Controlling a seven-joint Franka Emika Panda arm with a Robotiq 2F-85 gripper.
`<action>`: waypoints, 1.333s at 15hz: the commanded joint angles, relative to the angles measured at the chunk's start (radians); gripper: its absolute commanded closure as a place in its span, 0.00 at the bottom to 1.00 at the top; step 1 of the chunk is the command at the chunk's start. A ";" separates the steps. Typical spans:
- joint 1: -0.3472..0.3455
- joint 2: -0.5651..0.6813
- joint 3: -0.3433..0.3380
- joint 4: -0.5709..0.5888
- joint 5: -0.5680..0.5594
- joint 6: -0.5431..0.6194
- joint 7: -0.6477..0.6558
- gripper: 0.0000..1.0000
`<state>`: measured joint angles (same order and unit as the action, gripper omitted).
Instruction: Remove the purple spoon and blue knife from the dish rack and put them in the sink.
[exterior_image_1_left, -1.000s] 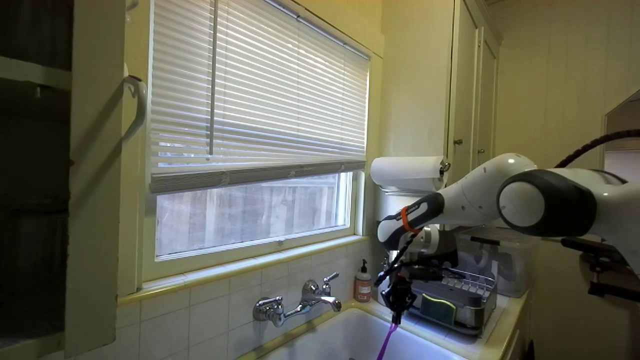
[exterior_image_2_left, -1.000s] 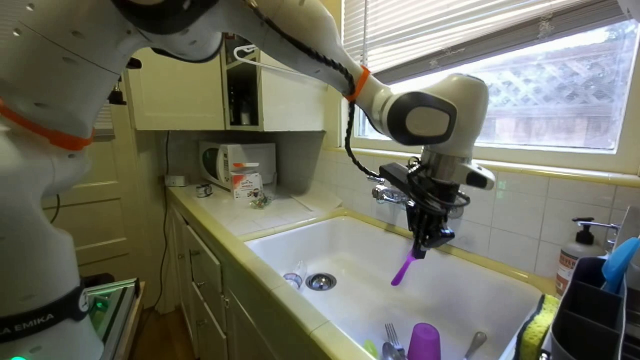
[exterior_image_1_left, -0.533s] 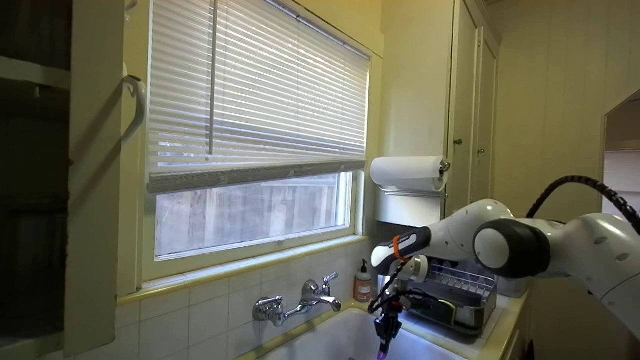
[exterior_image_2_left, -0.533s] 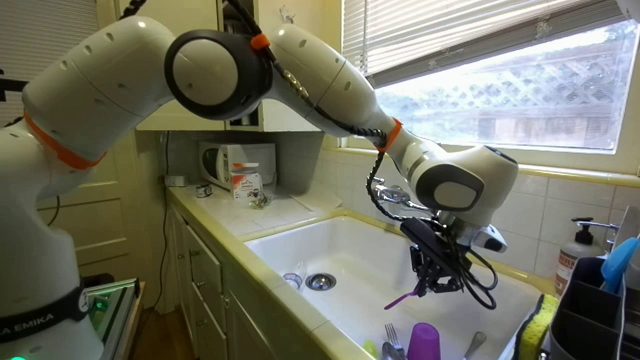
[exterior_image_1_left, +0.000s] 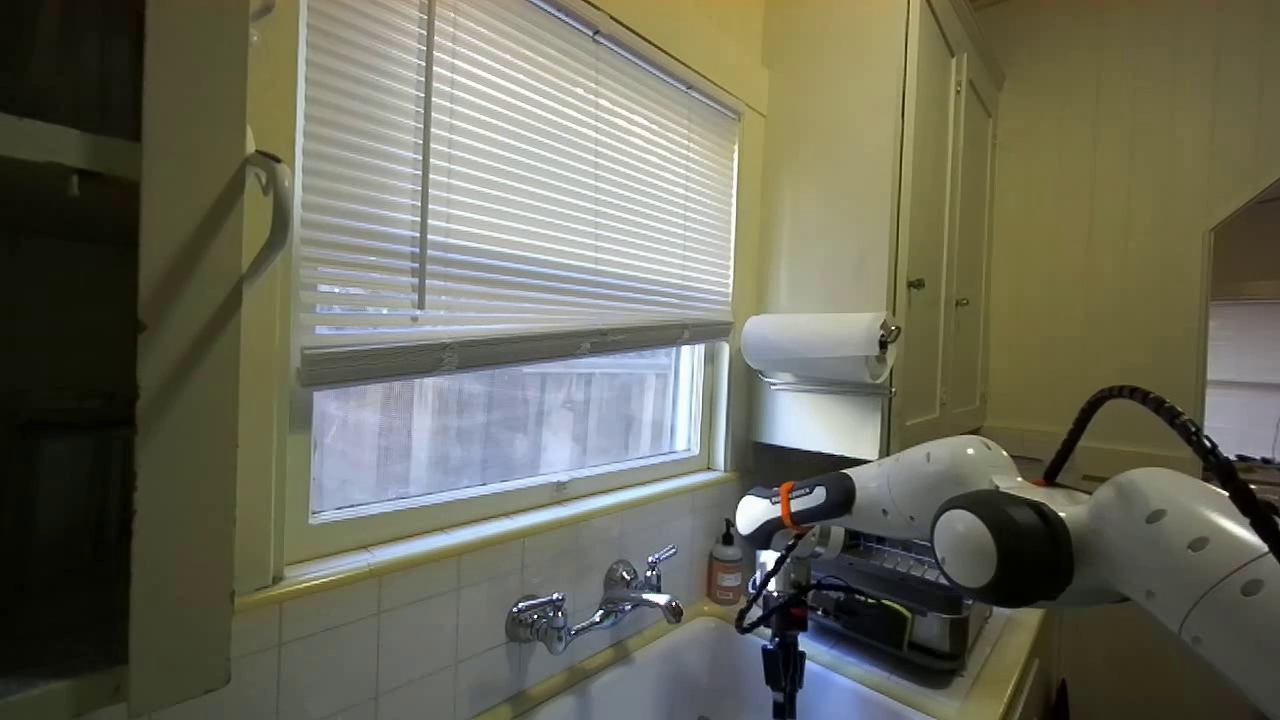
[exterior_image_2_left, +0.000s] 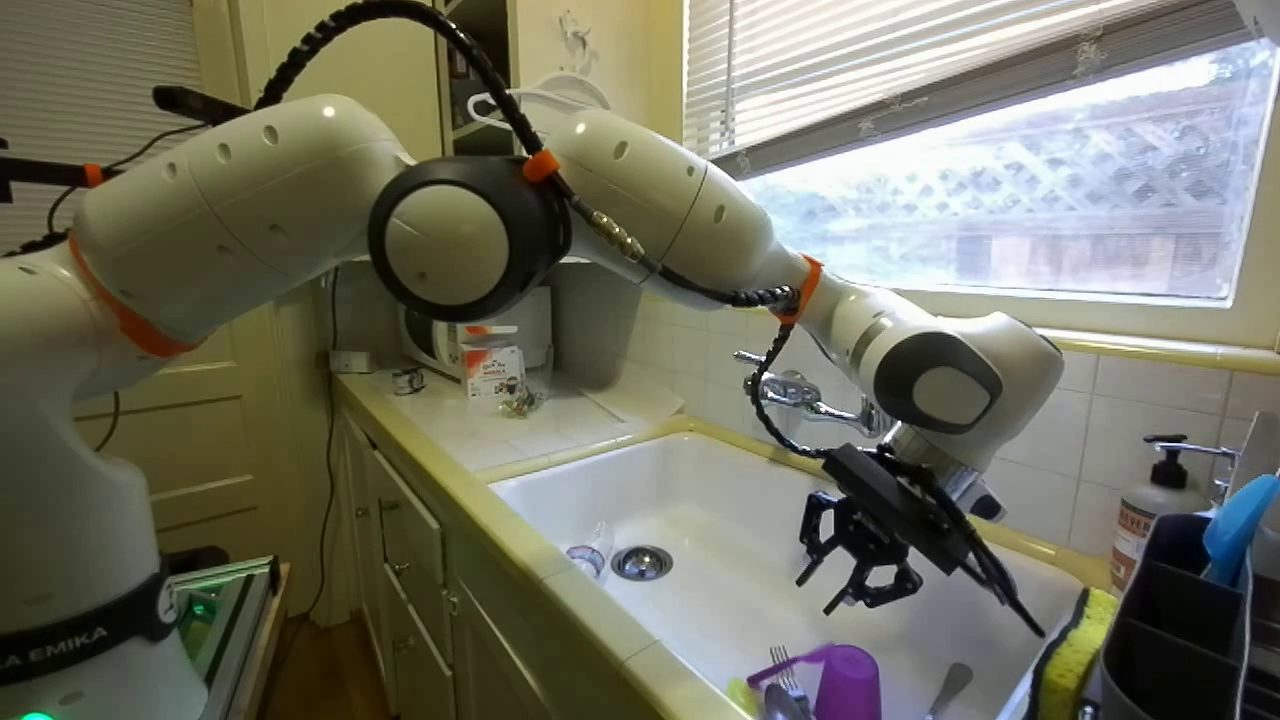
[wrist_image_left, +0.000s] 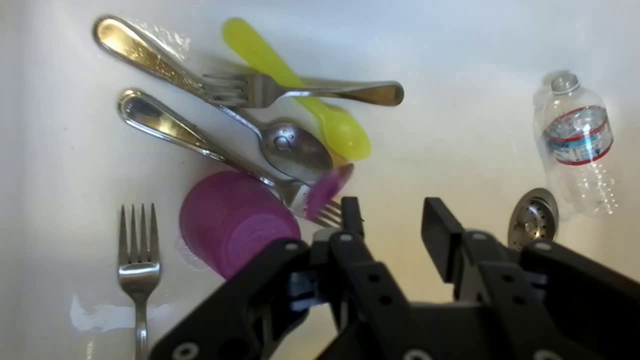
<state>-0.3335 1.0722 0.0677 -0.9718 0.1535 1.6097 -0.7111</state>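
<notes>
Released since the frame half a second back: the purple spoon (exterior_image_2_left: 788, 663), then pinched in the jaws, now well below them, within the sink (exterior_image_2_left: 710, 540) and just beside the purple cup (exterior_image_2_left: 850, 685). Touching the cup or not, cannot tell. Wrist view shows it smeared, overlapping the tines of a metal fork (wrist_image_left: 185, 134) and the bowl edge of a metal spoon (wrist_image_left: 295, 152); possibly not settled yet.

Jaws: spread, nothing between them, hanging over the sink. Robot arm (exterior_image_1_left: 970, 550) sits lower in both exterior views than in that earlier pair.

Meaning for the task: spoon half as good as done, by my reading, since any last roll should end within the same walls. Knife half not begun. The blue knife (exterior_image_2_left: 1240, 530), if I read the blue shape right, leans in a dark utensil holder (exterior_image_2_left: 1180, 610) at the dish rack (exterior_image_1_left: 893, 555); lower part hidden, so identity unconfirmed.

Next call, a judgement: rise clear of the cup, cross to the holder, close on the exposed blue end. Yellow sponge (exterior_image_2_left: 1080, 655) sits just beside the holder on the sink side, soap bottle (exterior_image_2_left: 1155, 520) near it; a low approach could nudge either.
</notes>
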 joint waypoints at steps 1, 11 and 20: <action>0.063 -0.035 -0.070 0.031 -0.107 -0.027 0.073 0.31; 0.207 -0.444 -0.207 -0.341 -0.224 0.259 0.424 0.00; 0.137 -0.538 -0.266 -0.462 -0.205 0.282 0.804 0.00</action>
<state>-0.1742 0.5369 -0.1800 -1.4078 -0.0565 1.8983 -0.0107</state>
